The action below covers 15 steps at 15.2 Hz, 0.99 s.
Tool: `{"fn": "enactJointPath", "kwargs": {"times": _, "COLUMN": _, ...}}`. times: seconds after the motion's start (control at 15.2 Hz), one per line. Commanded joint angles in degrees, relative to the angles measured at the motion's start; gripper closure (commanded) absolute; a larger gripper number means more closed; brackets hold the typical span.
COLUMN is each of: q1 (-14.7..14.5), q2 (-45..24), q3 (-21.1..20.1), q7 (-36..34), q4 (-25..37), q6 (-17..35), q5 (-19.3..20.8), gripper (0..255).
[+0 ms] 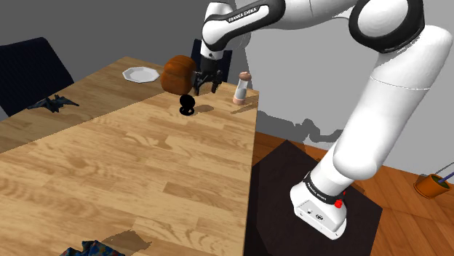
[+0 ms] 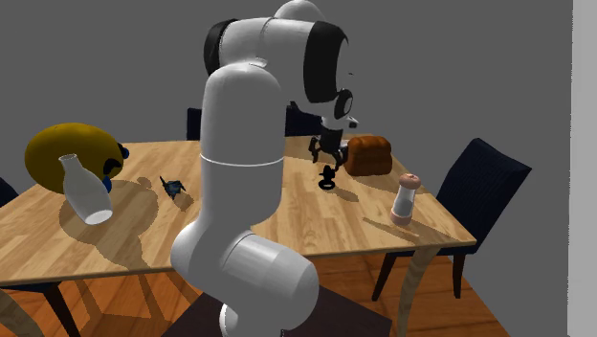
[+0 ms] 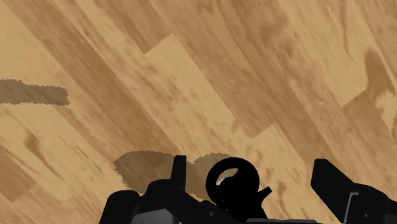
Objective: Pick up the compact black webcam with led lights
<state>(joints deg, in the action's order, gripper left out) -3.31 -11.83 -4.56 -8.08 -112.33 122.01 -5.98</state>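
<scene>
Gripper (image 3: 250, 167) fingers spread; webcam (image 3: 232, 184) (black, round) sits beneath, between them.

I see webcam (image 1: 187, 104) on table (image 1: 145, 174), gripper (image 1: 206, 87) just above it. In shoulder view: loaf (image 1: 178, 73) behind webcam, plate (image 1: 140, 74) left of loaf, shaker (image 1: 242, 89) right, at table edge.

Shoulder view: the white arm link (image 1: 244, 16) at the top centre bears the maker's name, "FRANKA EMIKA", in white capitals on a black band running along its length. A small dark mark on the front of the arm's white base (image 1: 318, 207) is too small to read.
</scene>
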Motion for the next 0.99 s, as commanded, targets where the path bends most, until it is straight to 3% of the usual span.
{"fn": "enactJointPath", "kwargs": {"times": 0.0, "q1": -0.21, "q2": -4.46, "q3": -0.04, "q7": -0.15, "q4": 4.26, "q6": 0.69, "q5": 0.28, "gripper": 0}}
{"fn": "enactJointPath", "kwargs": {"times": 0.4, "q1": -1.09, "q2": -17.54, "q3": -0.06, "q7": -0.78, "q4": 18.8, "q6": 0.58, "q5": 1.21, "gripper": 0}}
{"fn": "enactJointPath", "kwargs": {"times": 0.92, "q1": -1.17, "q2": -20.5, "q3": -0.03, "q7": -0.39, "q4": 17.32, "q6": 5.0, "q5": 1.18, "gripper": 0}}
